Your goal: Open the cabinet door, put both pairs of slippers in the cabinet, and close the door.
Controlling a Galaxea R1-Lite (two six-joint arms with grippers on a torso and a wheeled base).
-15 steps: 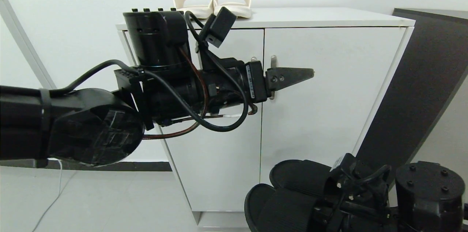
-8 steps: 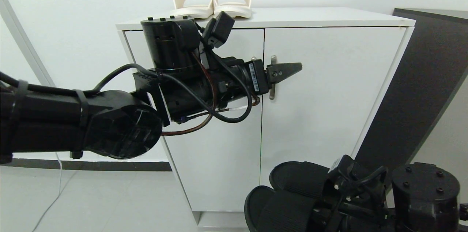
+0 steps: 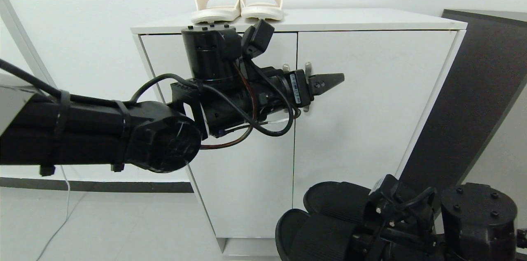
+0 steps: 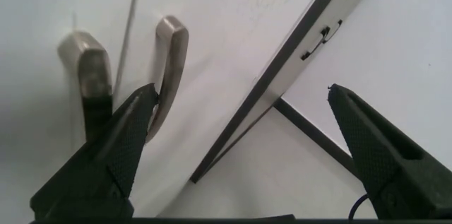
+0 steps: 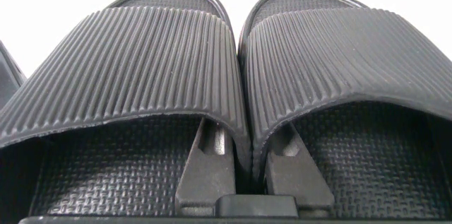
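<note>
White cabinet (image 3: 370, 137) dead ahead, seam down the middle. Both shut and flush: left door (image 3: 243, 178), right door (image 3: 370, 100).

Pair of black slippers (image 3: 325, 211) low in front of the right door, held up side by side, straps toward the wrist camera. Clamped by right gripper (image 5: 251, 171): fingers (image 5: 205, 174) under the straps, pinching the two inner edges together, narrow gap between them.

Pair of cream slippers (image 3: 238, 2) on the cabinet top, toward its left rear, side by side and touching, well apart from both grippers.

Then left gripper (image 3: 329, 81): level with the handles, just in front of the right door's upper inner corner, pointing across the door face. Spread wide, empty.

Two metal handles (image 4: 171, 58) flanking the seam, one per door. One fingertip (image 4: 138, 121) overlaps the curved handle in the left wrist view; cannot tell whether touching or just beside. Other finger (image 4: 381, 153) well apart from both handles.
</note>
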